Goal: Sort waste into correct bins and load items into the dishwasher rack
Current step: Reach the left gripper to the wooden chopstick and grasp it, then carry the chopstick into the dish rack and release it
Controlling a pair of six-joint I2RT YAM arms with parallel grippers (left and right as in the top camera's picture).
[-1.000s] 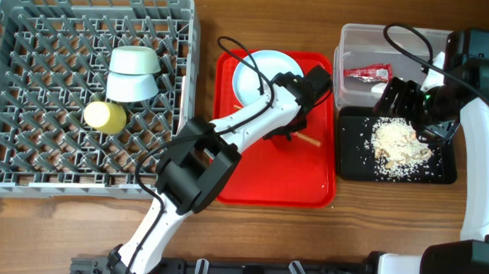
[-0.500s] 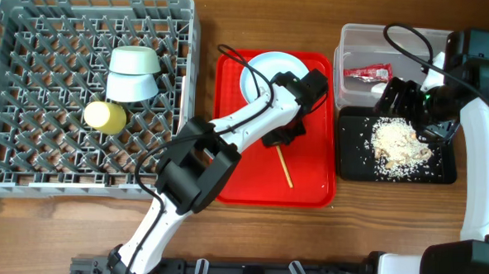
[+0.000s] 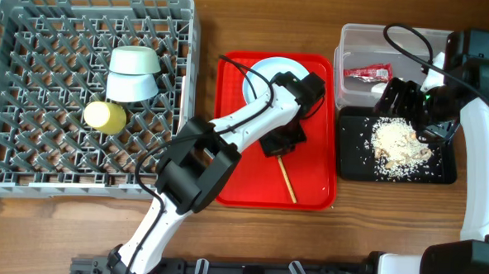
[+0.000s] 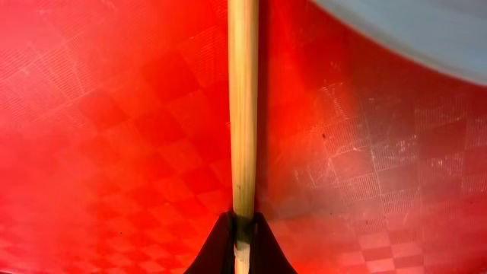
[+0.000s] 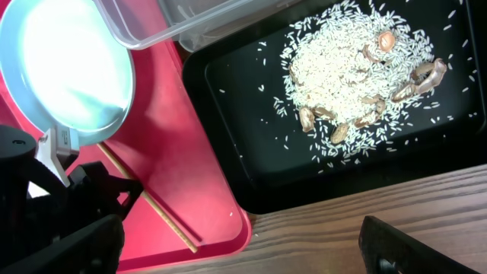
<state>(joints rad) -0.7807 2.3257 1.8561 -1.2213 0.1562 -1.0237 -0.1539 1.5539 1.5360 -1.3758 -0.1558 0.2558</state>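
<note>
My left gripper (image 3: 279,147) is over the red serving tray (image 3: 313,185) and is shut on the middle part of the thin wooden chopstick (image 3: 287,182). The left wrist view shows its jaws (image 4: 242,243) pinching the chopstick (image 4: 243,106) just above the tray. The pale-blue plate (image 3: 272,76) lies at the tray's back. My right gripper (image 5: 236,251) is open and empty, above the black tray (image 3: 351,162) that holds the rice leftovers (image 3: 397,144). The red wrapper (image 3: 367,73) lies in the clear tub (image 3: 352,42). The fork is out of view.
The grey dishwasher rack (image 3: 28,177) at the left holds two mint-green bowls (image 3: 134,60) (image 3: 131,86) and the yellow cup (image 3: 105,116). The left arm reaches across the red tray from the front. Bare wooden table lies in front of the black tray.
The chopstick has swung from lying sideways to pointing at the tray's front edge. My left gripper has shifted a little toward the front with it. The right arm has not moved.
</note>
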